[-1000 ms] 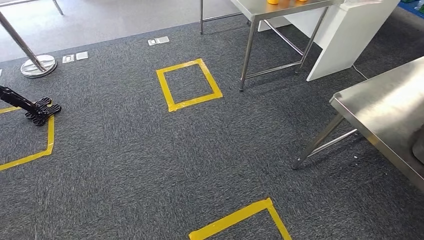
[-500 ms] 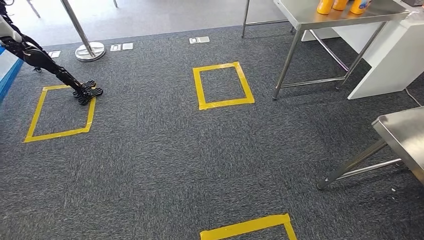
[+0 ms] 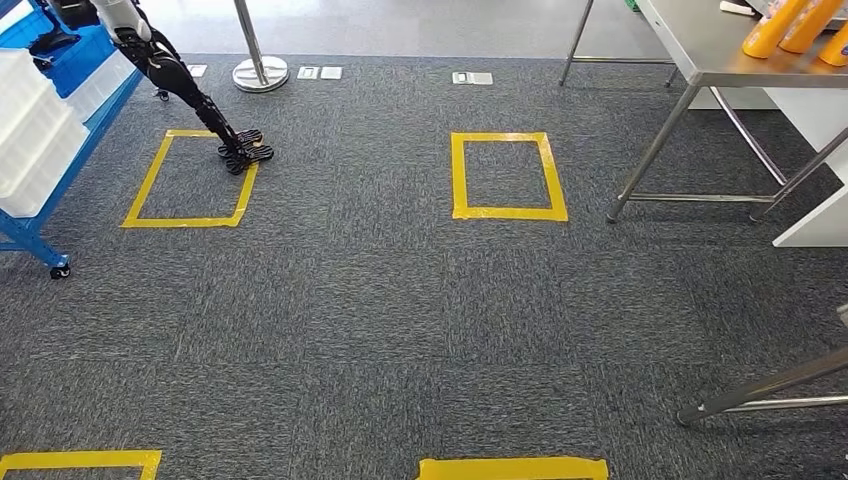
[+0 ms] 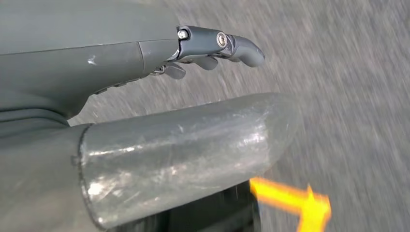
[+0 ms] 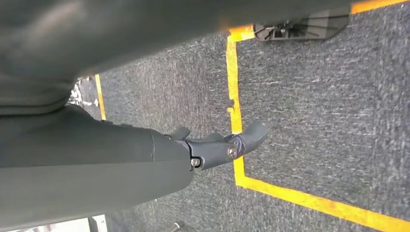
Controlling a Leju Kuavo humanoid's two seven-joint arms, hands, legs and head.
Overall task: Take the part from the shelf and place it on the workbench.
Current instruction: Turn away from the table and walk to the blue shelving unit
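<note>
Grey carpet is seen beneath both hanging arms. The left robot hand is seen with fingers loosely extended and nothing held; the right robot hand likewise, fingers apart over a yellow tape line. Farther out, yellow tape squares are marked on the floor. A blue shelf with white bins is placed far left, a steel counter bearing orange bottles far right. The part cannot be made out.
</note>
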